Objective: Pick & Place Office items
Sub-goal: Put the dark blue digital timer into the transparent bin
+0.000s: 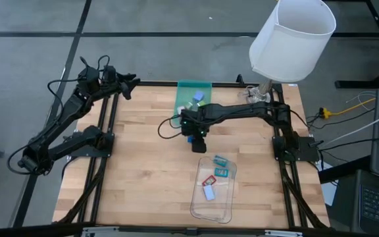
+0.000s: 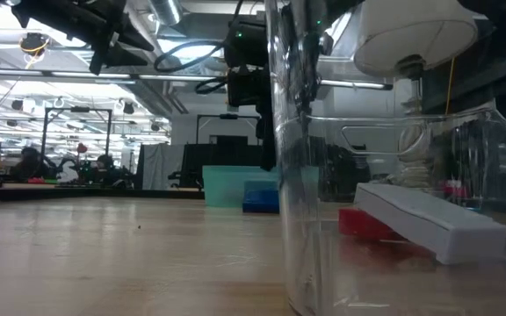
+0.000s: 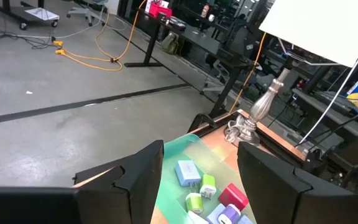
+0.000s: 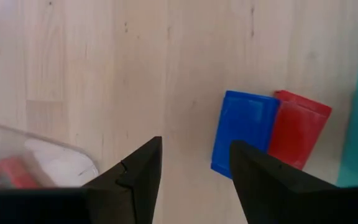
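My right gripper (image 1: 198,138) hangs open and empty over the middle of the table, between the green tray (image 1: 193,99) and the clear plastic tray (image 1: 214,191). In the right wrist view (image 4: 194,155) a flat blue piece (image 4: 244,134) and a flat red piece (image 4: 298,134) lie side by side flat on the wood, just beyond the fingers. The green tray holds several small pieces, among them a blue cube (image 3: 188,173), green ones (image 3: 207,185) and a red one (image 3: 234,195). The clear tray holds teal (image 1: 221,166), red (image 1: 209,180) and pale blue (image 1: 209,193) flat pieces. My left gripper (image 1: 131,84) waits open at the far left corner.
A lamp with a white shade (image 1: 291,36) stands at the far right corner, over the right arm's base. The clear tray's wall (image 2: 301,175) fills the near foreground of the low view. Bare wood lies to the left and near left (image 1: 130,171).
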`<state>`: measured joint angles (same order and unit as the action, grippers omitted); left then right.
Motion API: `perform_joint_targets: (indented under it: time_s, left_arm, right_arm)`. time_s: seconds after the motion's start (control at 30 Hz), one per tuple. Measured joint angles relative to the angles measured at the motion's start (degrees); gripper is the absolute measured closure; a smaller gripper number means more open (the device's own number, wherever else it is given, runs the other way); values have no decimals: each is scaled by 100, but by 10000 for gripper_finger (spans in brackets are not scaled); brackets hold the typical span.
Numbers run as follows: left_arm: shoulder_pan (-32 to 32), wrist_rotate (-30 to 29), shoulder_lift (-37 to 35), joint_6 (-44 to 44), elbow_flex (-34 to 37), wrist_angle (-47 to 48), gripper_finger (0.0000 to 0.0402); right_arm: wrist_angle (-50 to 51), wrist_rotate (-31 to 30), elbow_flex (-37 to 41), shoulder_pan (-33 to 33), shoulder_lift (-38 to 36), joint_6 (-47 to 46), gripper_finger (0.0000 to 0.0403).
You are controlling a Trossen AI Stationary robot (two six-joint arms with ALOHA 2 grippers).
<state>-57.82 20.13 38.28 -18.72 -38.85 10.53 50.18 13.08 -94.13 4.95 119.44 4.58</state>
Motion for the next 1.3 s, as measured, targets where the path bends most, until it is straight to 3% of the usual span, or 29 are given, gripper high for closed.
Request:
perform_joint_targets:
  time_s: [0.43, 0.8, 1.07, 1.3]
  left_arm:
    - [2, 62, 208, 96, 0, 3, 199]
    - [0, 73, 212, 151, 0, -1, 199]
    - [2, 163, 212, 146, 0, -4, 199]
    - [2, 163, 212, 149, 0, -5, 199]
  right_arm:
    - [-49, 105, 88, -12, 482, -422, 218]
    - [-127, -151, 35, -37, 765, -739, 217]
    - [-71, 835, -764, -64, 562, -969, 217]
    - [215, 326, -1232, -59, 555, -841, 217]
